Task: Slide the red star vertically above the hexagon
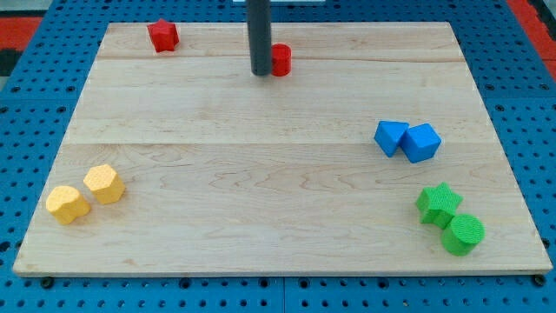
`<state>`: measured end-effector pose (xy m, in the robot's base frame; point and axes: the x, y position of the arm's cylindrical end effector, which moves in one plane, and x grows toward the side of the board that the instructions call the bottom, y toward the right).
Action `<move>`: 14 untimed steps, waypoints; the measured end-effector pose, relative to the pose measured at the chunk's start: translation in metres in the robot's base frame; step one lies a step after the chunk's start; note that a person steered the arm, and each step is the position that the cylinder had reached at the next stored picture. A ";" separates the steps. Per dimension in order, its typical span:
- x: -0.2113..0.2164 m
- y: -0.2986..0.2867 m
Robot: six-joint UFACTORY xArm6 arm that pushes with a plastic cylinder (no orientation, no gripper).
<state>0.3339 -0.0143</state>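
Note:
The red star lies near the board's top left corner. A yellow hexagon sits at the lower left, with a yellow rounded block touching it on its lower left. My tip rests on the board near the top centre, far right of the red star. A red round block is right beside the rod, touching or almost touching its right side and partly hidden by it.
Two blue blocks touch each other at the right middle. A green star and a green cylinder touch at the lower right. The wooden board lies on a blue pegboard.

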 end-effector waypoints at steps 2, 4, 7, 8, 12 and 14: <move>0.038 0.007; 0.013 -0.070; 0.010 0.125; -0.020 0.152; -0.137 -0.153; -0.044 -0.226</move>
<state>0.2895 -0.2405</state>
